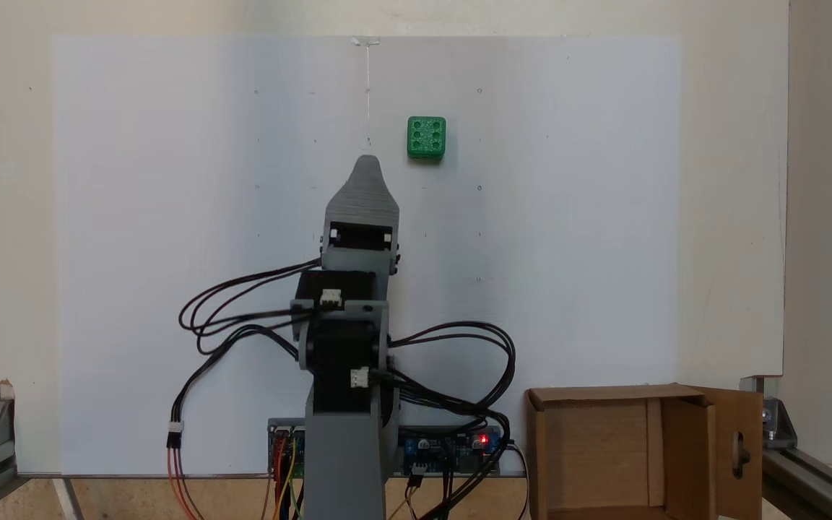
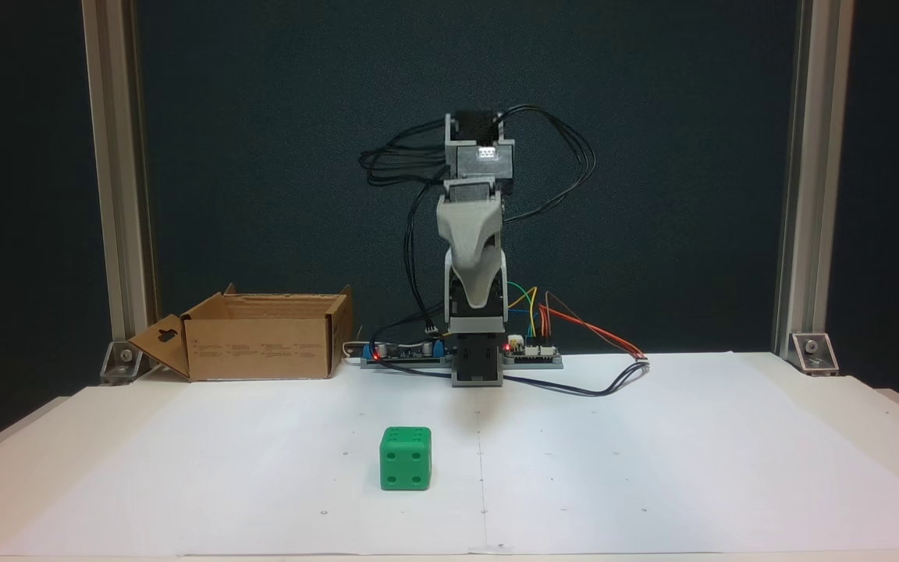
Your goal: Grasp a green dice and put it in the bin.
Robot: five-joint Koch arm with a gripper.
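Whether the jaws of the gripper (image 1: 367, 167) were apart or together could not be told. The green dice (image 1: 426, 137) lay free on the white sheet (image 1: 170, 144), near the gripper and well apart from the bin (image 1: 607, 451). The reach was judged not yet begun; a descent over the dice was called for next.

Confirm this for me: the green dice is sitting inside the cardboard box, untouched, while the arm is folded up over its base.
Not quite. The green dice is not inside the cardboard box; it sits on the white sheet, well apart from the box, as both fixed views show. The rest holds: nothing touches the dice, and the arm is folded up over its base.
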